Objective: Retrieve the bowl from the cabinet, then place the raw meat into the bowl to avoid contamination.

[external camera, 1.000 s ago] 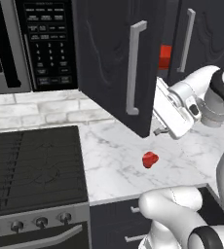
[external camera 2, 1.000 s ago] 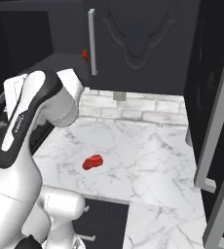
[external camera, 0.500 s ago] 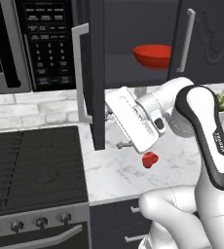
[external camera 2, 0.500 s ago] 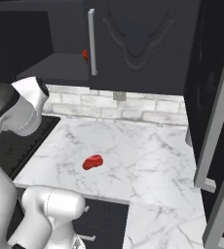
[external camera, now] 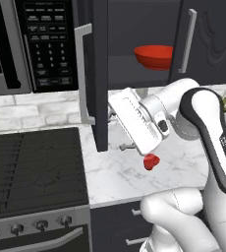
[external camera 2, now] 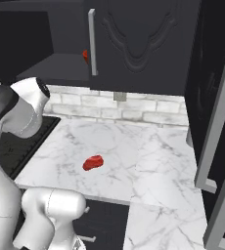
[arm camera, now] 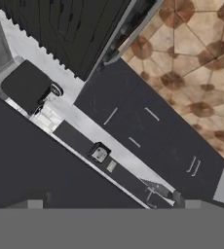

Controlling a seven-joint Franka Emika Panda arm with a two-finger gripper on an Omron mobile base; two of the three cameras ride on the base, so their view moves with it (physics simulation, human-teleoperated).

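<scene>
Glossy red bowl on the shelf of the dark charcoal cabinet, whose doors carry carved panels and silver bar handles. The raw meat is a glossy red lump on the white, grey-veined marble surface. The black microwave at upper left has a keypad with pale lettering. The stove at lower left is black with grey knobs. Behind the surface runs a pale grey brick backsplash. In the hand view, a tan and brown hexagon-patterned floor fills the upper right.

Black microwave above stove; marble counter alongside.
</scene>
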